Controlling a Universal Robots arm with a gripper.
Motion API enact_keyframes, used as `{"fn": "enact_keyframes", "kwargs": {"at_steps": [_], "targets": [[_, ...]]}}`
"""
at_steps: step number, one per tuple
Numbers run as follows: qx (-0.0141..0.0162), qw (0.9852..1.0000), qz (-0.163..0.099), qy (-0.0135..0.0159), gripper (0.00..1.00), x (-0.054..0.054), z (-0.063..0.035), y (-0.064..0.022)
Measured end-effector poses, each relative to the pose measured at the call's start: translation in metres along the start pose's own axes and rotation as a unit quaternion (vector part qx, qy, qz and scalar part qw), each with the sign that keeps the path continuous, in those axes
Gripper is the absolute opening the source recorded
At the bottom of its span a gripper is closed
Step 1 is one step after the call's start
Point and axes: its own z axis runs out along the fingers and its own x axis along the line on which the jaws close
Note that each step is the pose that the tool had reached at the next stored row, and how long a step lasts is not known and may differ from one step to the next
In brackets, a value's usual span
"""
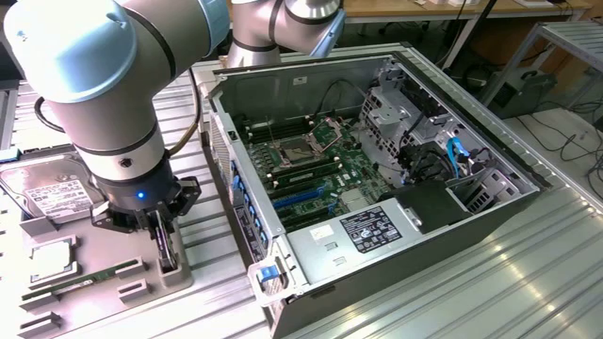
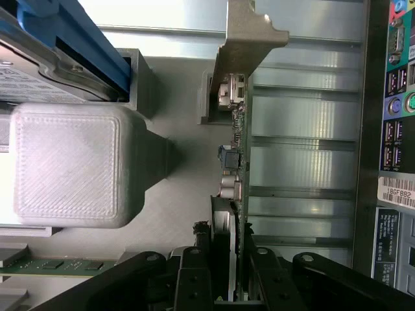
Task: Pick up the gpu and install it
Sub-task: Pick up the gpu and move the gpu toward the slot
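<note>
Your end effector is down over the grey printed holder at the exterior view's left, beside the open computer case. It comes in from straight above because the gpu stands on its long edge in the holder's slot, so the top edge is the only part free to grip.

In the wrist view the end effector has its jaws drawn in narrow, one finger on each flat face of the gpu. It looks clamped on the card, though the contact is partly hidden by the finger bodies, so treat that as likely, not certain. The grip sits toward the end away from the silver bracket. That leaves the bracket end free, and it juts past the holder over the ribbed metal desk.

The card's lower edge appears to be seated in the slot, so judge the pick-up as grasped but not yet lifted. The case lies on its side on the desk with the motherboard facing up, which is why a top-down hold suits this job. The hard drive and the memory stick sit in their own places on the holder, untouched.
</note>
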Motion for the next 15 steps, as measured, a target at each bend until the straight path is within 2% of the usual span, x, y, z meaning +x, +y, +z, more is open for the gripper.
{"fn": "enact_keyframes", "kwargs": {"at_steps": [9,15], "targets": [[0.0000,1.0000,0.000,0.0000,0.28,-0.001,-0.0263,0.0012],[-0.0001,1.0000,0.000,-0.0001,0.28,-0.001,-0.0491,0.0021]]}}
